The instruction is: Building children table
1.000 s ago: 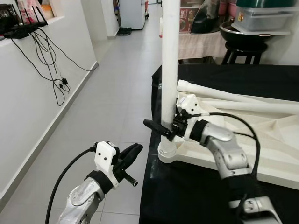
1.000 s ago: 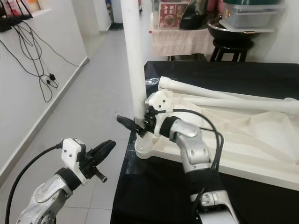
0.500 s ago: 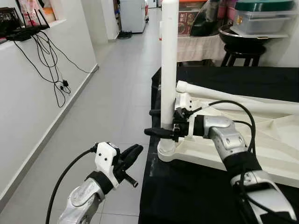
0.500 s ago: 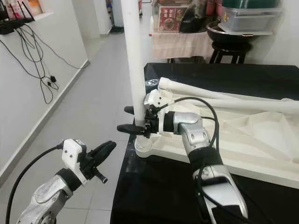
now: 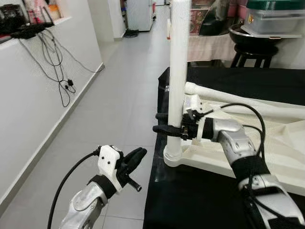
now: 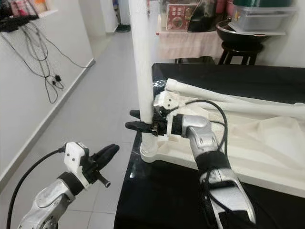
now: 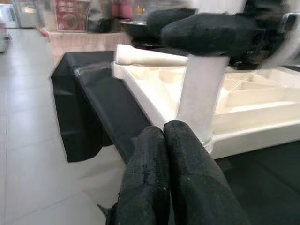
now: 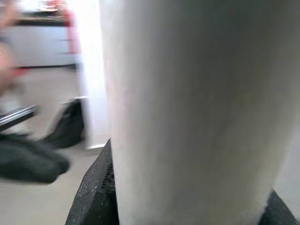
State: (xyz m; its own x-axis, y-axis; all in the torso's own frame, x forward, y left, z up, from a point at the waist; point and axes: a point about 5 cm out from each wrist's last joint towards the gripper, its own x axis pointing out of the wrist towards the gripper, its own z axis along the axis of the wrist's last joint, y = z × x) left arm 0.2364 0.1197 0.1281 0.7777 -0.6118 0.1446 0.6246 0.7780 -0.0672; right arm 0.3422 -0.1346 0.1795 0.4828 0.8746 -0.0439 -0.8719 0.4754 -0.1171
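I note the right gripper clasping the upright white leg just above its corner socket, left gripper closed, idle off the table

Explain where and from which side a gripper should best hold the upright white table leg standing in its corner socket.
Grip the upright leg low on its straight round shaft, just above the socket, coming in level from the tabletop side. The right gripper holds it there, one finger on each side of the shaft.
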